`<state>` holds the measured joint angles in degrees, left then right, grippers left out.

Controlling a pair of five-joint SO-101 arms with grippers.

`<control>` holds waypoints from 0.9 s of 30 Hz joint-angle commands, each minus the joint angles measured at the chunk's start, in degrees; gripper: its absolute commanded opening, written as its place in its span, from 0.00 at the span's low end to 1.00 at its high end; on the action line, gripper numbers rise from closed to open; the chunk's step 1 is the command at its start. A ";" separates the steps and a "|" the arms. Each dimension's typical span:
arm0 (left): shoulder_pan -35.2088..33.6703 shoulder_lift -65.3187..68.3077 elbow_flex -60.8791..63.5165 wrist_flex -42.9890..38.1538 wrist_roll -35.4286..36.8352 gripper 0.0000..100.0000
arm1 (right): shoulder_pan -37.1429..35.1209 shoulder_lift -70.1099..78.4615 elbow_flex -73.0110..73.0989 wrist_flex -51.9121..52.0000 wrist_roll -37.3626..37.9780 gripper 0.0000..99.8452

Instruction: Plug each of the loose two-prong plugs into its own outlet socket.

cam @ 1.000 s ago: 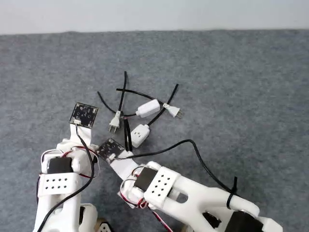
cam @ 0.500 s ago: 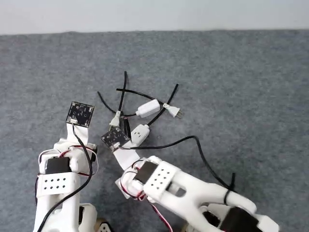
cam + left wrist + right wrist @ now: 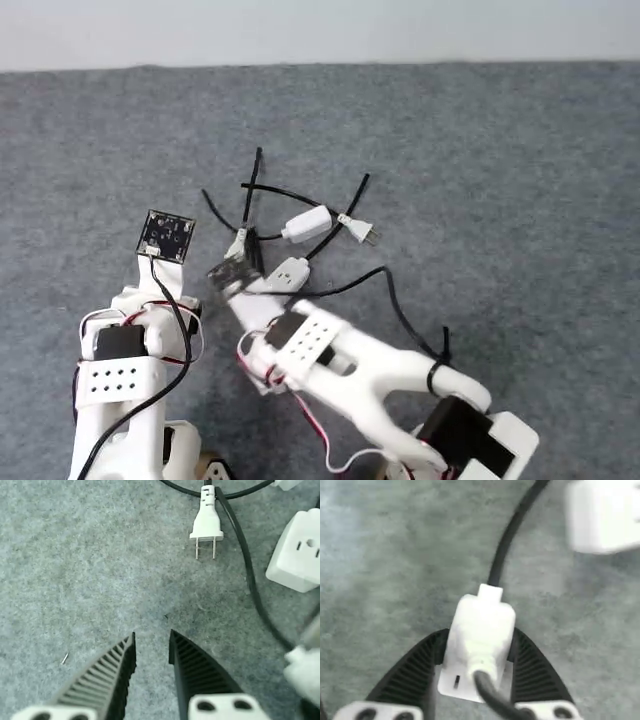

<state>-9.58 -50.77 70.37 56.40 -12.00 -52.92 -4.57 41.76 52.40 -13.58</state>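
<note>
In the right wrist view my right gripper (image 3: 480,636) is closing on a white outlet socket with a plug (image 3: 481,617) already in it, one finger on each side; its black cord (image 3: 512,535) runs away from it. Another white outlet socket (image 3: 605,515) lies just beyond. From above, that socket (image 3: 288,272) sits beside the right arm's wrist (image 3: 228,272). A third socket (image 3: 306,225) lies farther back, with a loose plug (image 3: 358,230) to its right. Another loose plug (image 3: 238,243) lies left of the sockets. My left gripper (image 3: 151,640) hovers open over bare carpet, short of that plug (image 3: 206,522) and a socket (image 3: 300,550).
Black cords (image 3: 255,185) cross and loop around the plugs and sockets on the grey carpet (image 3: 500,180). A long black cable (image 3: 400,310) trails from the right arm. Open carpet lies to the right and at the far left.
The right arm has swung forward and left with its gripper open, and is now closing on a socket with a plug in it. The left arm shifted slightly left, then held still.
</note>
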 commanded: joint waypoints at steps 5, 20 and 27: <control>-0.26 0.09 -2.51 -1.23 0.09 0.11 | 24.40 -18.07 -3.69 10.95 1.32 0.01; 0.00 0.44 -2.24 -1.23 0.09 0.11 | 86.02 -43.56 8.44 10.95 20.57 0.01; 3.08 0.44 -0.48 -2.02 0.09 0.11 | 101.05 -43.56 15.74 -0.84 26.73 0.01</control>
<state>-7.30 -50.42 70.46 55.69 -12.00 43.25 -46.42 57.49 55.65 10.15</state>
